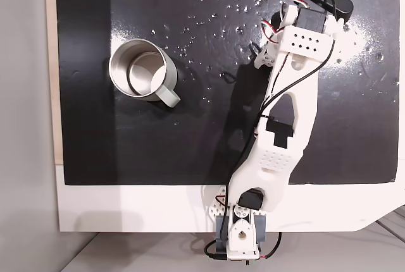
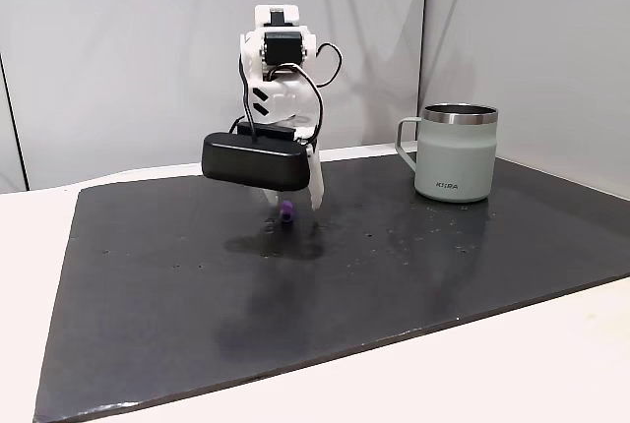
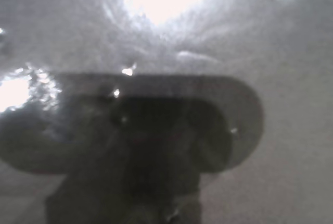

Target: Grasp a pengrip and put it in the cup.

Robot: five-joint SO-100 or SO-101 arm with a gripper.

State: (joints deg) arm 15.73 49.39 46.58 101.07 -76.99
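Pengrip [image 2: 285, 211] first: in a fixed view from the table's edge we see the small purple piece low over the black mat [image 2: 148, 275], just beside the white finger [image 2: 316, 185] of the gripper [image 2: 298, 209], under the black camera housing [image 2: 256, 160]. We cannot tell whether it rests on the mat or is nipped and just raised, and we cannot tell whether the jaws are clenched on it or merely standing around it, since the housing hides most of them. In a fixed view from above, going left to right, we meet the cup [image 1: 140, 69] upright on the mat's left part with its handle toward lower right, then bare wet-looking mat, then the arm [image 1: 278, 133] stretched up the right side. The cup stands well apart from the gripper in both fixed views. The wrist view is blurred, dark shapes on a glaring surface, and tells us nothing sure.

We judge the step in hand to be securing the grip. To do it well we would close squarely across the ribbed body, not its tip, since so small and rubbery a piece may squirt out sideways. We would lift straight up and confirm purple between the jaws before swinging. Then we would clear the steel rim and release over the middle of the cup.
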